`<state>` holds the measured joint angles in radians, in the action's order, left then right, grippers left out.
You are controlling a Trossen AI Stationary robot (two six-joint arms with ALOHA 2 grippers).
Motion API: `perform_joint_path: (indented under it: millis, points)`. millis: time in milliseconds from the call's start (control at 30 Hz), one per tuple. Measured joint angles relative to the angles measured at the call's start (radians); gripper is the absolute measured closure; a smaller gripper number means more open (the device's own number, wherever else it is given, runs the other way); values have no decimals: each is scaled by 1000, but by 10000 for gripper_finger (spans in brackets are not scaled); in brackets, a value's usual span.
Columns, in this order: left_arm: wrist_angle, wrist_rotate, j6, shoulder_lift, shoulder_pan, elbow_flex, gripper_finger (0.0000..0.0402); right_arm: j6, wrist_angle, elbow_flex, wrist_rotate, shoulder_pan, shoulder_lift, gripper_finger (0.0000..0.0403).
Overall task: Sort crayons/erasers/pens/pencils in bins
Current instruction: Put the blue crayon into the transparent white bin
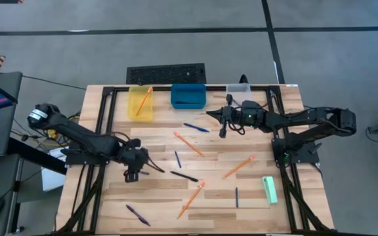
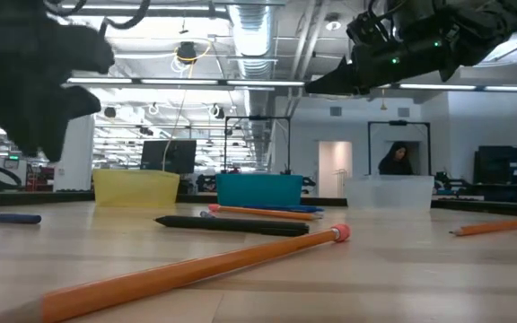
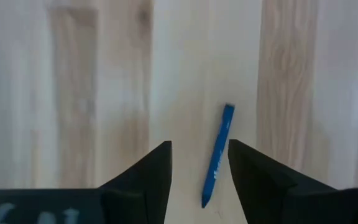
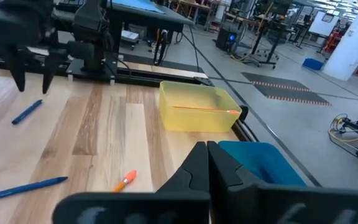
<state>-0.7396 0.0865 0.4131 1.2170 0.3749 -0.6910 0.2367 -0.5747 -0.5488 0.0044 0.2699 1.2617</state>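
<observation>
My left gripper (image 3: pixel 199 168) points down over the table's left middle (image 1: pixel 133 172), open. A short blue stick with a pointed end (image 3: pixel 218 155) lies flat on the wood below the gap between its fingers, untouched. My right gripper (image 4: pixel 207 163) is shut on nothing and hangs level above the table in front of the blue bin (image 1: pixel 188 96). At the far edge stand the yellow bin (image 1: pixel 141 101), holding one orange pencil (image 4: pixel 205 109), the blue bin and the clear bin (image 1: pixel 238 90).
Orange pencils (image 1: pixel 188 143) (image 1: pixel 239 166) (image 1: pixel 191 199) and dark pens (image 1: pixel 195 127) (image 1: pixel 184 176) (image 1: pixel 137 214) lie scattered on the wood. The mint eraser (image 1: pixel 270 189) lies near the right edge. A black panel lies on the floor behind the bins. A person (image 2: pixel 398 160) stands far off in the room.
</observation>
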Motion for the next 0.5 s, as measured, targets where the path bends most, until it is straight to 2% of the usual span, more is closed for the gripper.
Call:
perform_joint_path:
  millis: [267, 500]
  points:
    - [1, -27, -9, 182, 37, 0, 251, 3, 6, 0, -1, 0, 0, 399]
    - [59, -86, -6, 239, 36, 0, 251, 5, 6, 0, -3, 0, 0, 401]
